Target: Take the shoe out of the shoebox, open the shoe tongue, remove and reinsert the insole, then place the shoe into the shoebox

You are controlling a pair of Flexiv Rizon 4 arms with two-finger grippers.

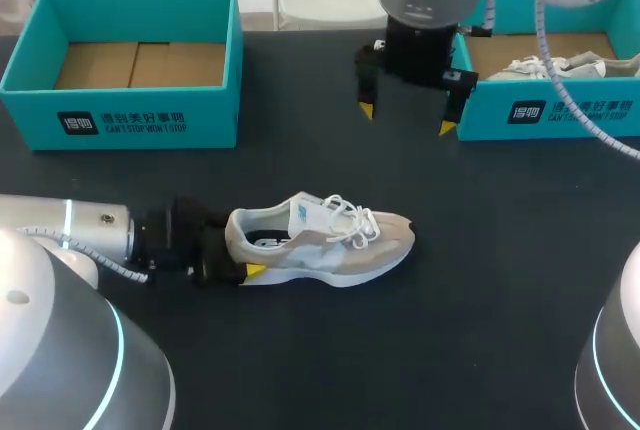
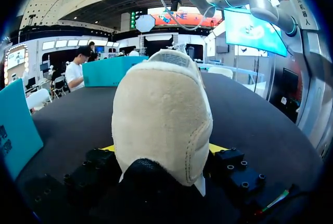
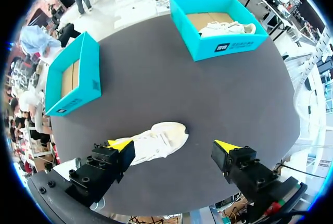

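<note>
Head view, from your left: the left shoebox (image 1: 150, 120) stands empty at the far left of the table (image 1: 480, 300). Nearer you, the left gripper (image 1: 240, 248) is clamped on the heel of the shoe (image 1: 330, 240). The left wrist view shows a yellow tip pressed against each side of that heel. The shoe lies on its sole near the middle of the table, out of both boxes, toe pointing right. Its laces (image 1: 352, 222) are loose over the tongue (image 1: 305, 212). The right gripper (image 1: 405, 118) hangs above the table beyond the shoe, fingers spread wide and holding nothing. The right shoebox (image 1: 560, 115) holds a second shoe (image 1: 545, 68).

Watch the heel grip: it is your only hold. If the right gripper pulls hard on the tongue, I judge the shoe may swing or slip out of the left fingers. The loose laces may also snag a yellow tip on the way down.

Count: two shoeboxes, two shoes, two grippers.
</note>
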